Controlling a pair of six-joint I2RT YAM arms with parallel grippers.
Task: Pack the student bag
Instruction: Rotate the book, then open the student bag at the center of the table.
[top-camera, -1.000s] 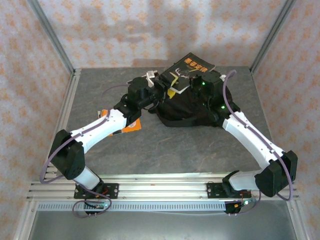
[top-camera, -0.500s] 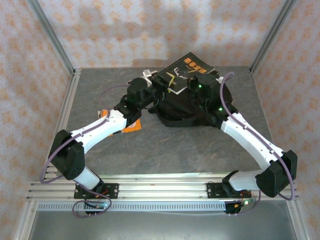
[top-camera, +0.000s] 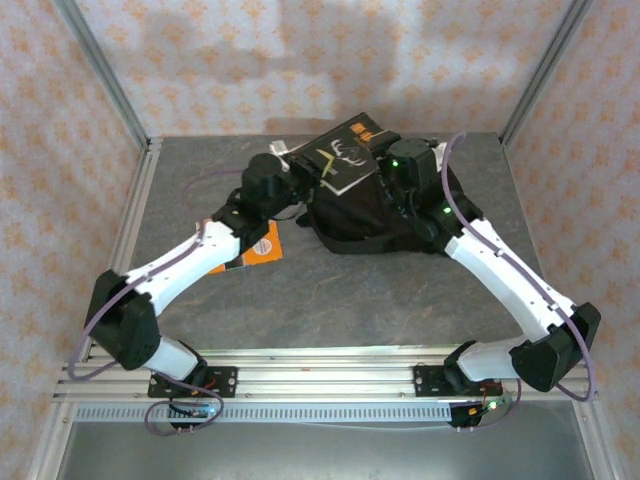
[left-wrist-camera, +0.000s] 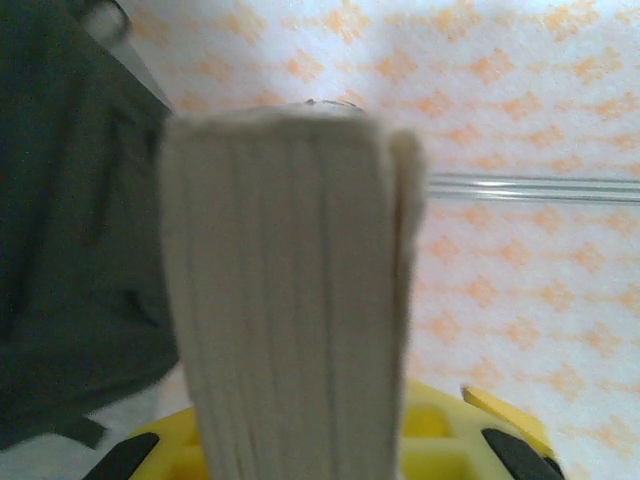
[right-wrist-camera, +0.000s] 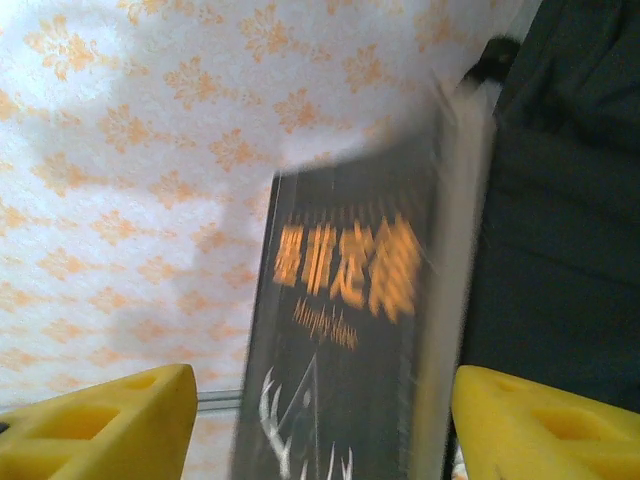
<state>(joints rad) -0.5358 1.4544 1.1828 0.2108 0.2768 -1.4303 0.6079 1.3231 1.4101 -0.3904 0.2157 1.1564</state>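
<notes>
Top view, book: black book (top-camera: 345, 158) has swung left and turned, raised over the student bag (top-camera: 375, 220).
Top view, bag: slumped on the far bench, between both arms.
Top view, bench: grey stone-look bench (top-camera: 330, 295); orange booklet (top-camera: 262, 246) under the left arm. Walls are white with an orange pattern.
Left wrist: left end effector (left-wrist-camera: 320, 445) clamps the book's page edge — bag at left.
Right wrist: right end effector (right-wrist-camera: 320, 420) has let go — fingers spread wide beside the cover.

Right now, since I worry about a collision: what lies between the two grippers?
The black book, above the bag. The top view shows it spanning from the left gripper to the right gripper.
</notes>
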